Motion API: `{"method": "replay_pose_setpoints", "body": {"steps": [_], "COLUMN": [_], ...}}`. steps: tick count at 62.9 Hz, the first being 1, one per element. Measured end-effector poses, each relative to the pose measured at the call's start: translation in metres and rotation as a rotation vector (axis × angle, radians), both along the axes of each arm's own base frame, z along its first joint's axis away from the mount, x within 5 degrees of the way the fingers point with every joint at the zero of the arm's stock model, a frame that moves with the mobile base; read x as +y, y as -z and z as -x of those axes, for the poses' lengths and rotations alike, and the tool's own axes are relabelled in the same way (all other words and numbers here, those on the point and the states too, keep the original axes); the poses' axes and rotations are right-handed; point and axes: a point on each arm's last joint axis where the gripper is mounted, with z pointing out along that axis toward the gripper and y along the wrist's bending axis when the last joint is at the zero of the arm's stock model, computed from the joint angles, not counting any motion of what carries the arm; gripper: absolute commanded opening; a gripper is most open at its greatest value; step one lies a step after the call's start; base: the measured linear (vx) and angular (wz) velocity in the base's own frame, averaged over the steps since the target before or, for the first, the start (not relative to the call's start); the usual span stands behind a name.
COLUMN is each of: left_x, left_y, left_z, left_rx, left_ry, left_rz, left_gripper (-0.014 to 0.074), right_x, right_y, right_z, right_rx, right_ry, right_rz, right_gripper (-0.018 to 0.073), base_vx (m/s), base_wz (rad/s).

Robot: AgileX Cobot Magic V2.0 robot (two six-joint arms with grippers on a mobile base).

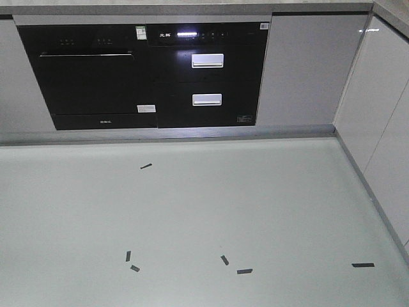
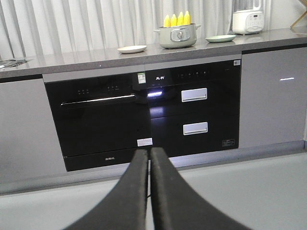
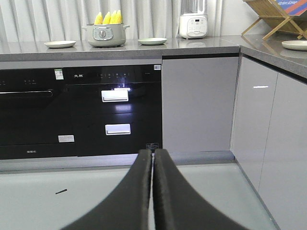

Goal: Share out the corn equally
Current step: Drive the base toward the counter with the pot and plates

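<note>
Several yellow corn cobs stand upright in a pale green pot on the grey countertop, far from both arms. The right wrist view shows the same corn in that pot. A cream plate lies left of the pot and a green plate lies right of it. My left gripper is shut and holds nothing, high above the floor. My right gripper is likewise shut and holds nothing. Neither the corn nor the grippers show in the front view.
Black built-in appliances fill the cabinet front below the counter. A white blender stands right of the green plate. A side counter carries a wooden rack and another plate. Tape marks dot the pale floor.
</note>
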Motion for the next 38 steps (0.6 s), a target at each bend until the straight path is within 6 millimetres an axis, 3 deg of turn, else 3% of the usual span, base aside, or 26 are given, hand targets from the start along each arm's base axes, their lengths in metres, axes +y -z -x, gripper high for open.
{"method": "replay_pose_setpoints", "body": {"steps": [38], "left_x": [0.0000], "left_y": [0.0000], "left_z": [0.0000], "left_rx": [0.000], "left_ry": [0.000], "left_rz": [0.000], "left_gripper": [-0.0006], "right_x": [0.0000], "right_y": [0.0000], "right_z": [0.0000], "right_rx": [0.000], "right_ry": [0.000], "right_rz": [0.000], "right_gripper": [-0.0006], "base_vx": [0.00], "base_wz": [0.00]}}
